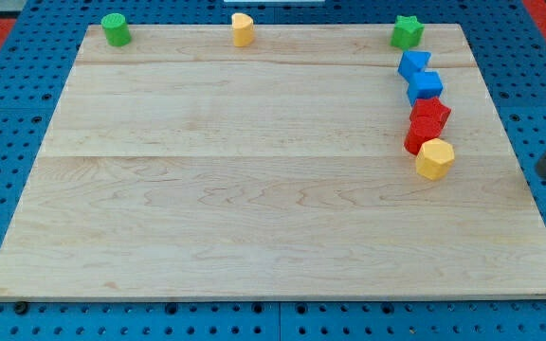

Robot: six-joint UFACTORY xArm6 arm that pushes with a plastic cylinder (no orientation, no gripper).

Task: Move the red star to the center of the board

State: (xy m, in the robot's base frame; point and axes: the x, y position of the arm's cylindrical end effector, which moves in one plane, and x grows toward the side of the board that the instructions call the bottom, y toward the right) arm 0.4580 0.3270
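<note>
Two red blocks sit touching at the view's right side of the wooden board [254,208], an upper one [431,113] and a lower one [419,136]. I cannot tell which of them is the star. They lie in a column of blocks, with two blue blocks [413,65] [427,87] above them and a yellow hexagon-like block [434,159] touching the lower red one from below. My dark rod enters from the view's right edge. Its tip [544,176] rests near the board's right edge, well to the right of the yellow block and apart from all blocks.
A green cylinder [115,29] stands at the board's top left. A yellow block [243,29] sits at the top middle and a green star [407,32] at the top right. A blue pegboard [8,114] surrounds the board.
</note>
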